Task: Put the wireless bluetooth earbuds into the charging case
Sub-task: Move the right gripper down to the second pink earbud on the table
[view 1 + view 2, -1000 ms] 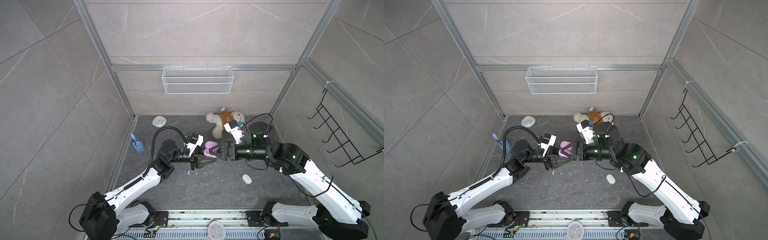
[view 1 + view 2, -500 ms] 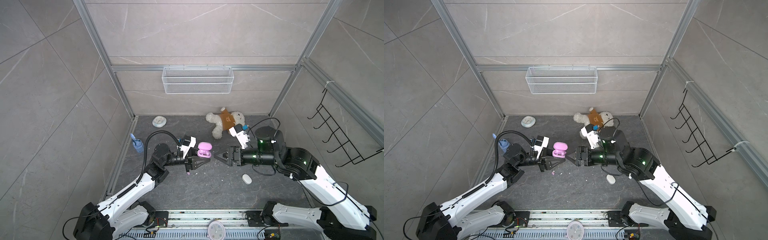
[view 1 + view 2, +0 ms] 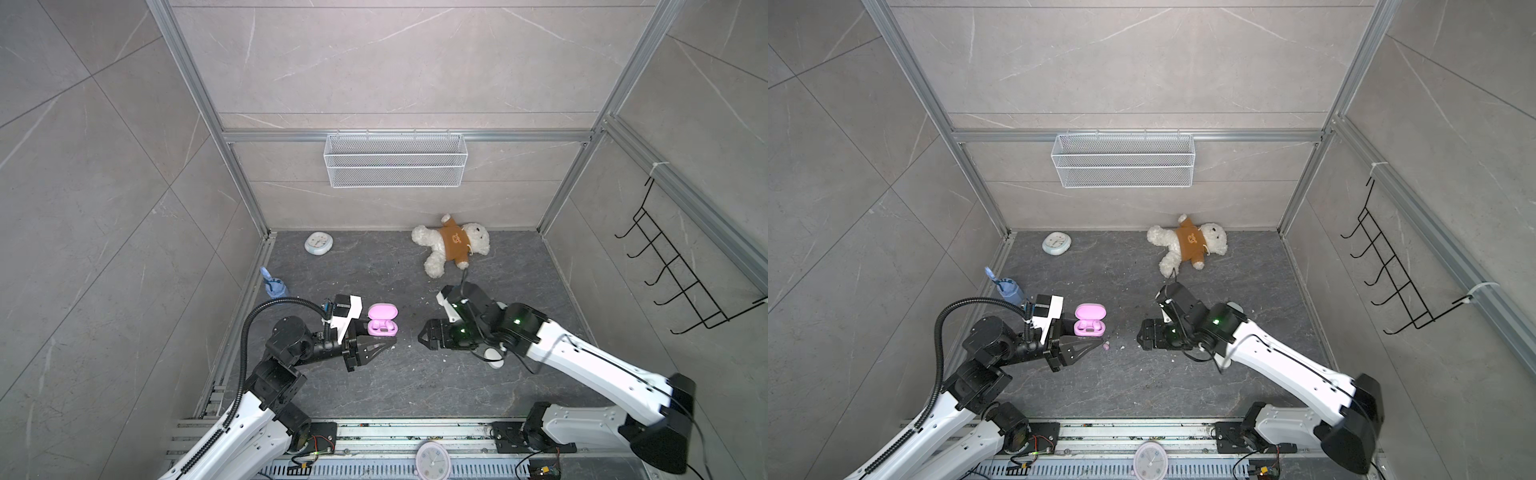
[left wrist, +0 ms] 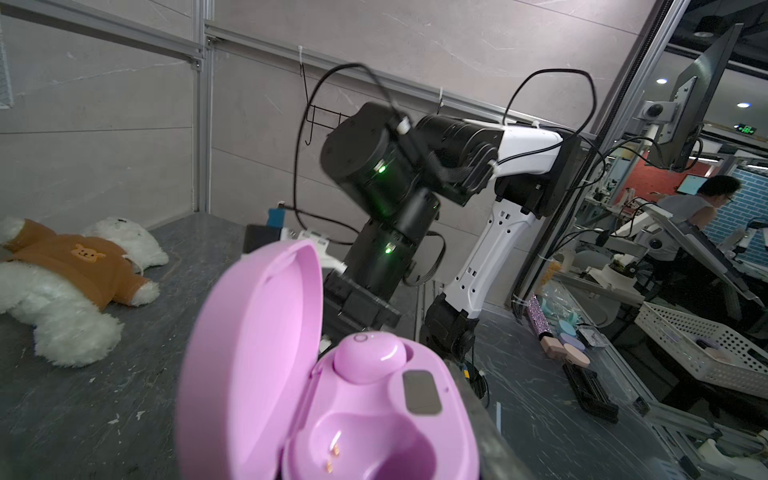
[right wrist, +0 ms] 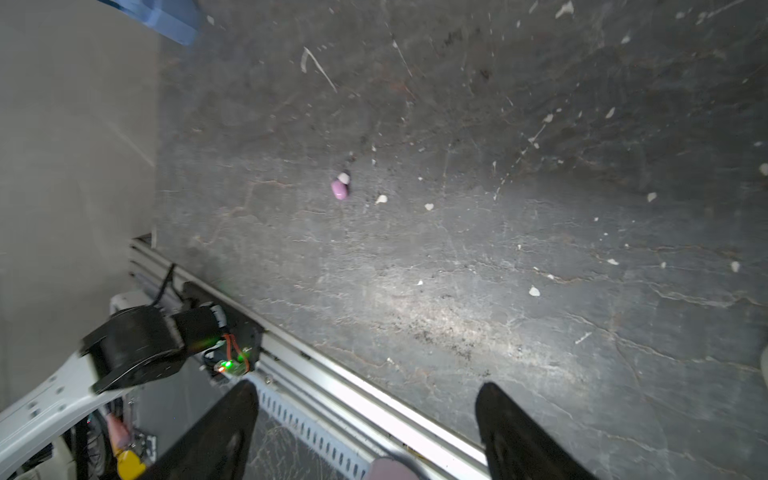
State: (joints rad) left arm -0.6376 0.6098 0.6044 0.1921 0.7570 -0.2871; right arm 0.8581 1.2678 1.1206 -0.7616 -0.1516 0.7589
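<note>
Charging case of glossy pink plastic (image 3: pixel 382 323), lid open, sits clamped in the left hand (image 3: pixel 390 340) above the dark stone table (image 3: pixel 374 395). Right hand (image 5: pixel 365 388) hangs fingers apart, empty. One pink bean-shaped earbud (image 4: pixel 370 357) is seated; a second pink earbud (image 5: pixel 340 189) lies on the table between the hands: straddle it squarely, pinch gently.

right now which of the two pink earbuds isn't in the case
The loose earbud, lying on the dark tabletop clear of everything else. The other earbud is seated in a well of the open charging case.
</note>
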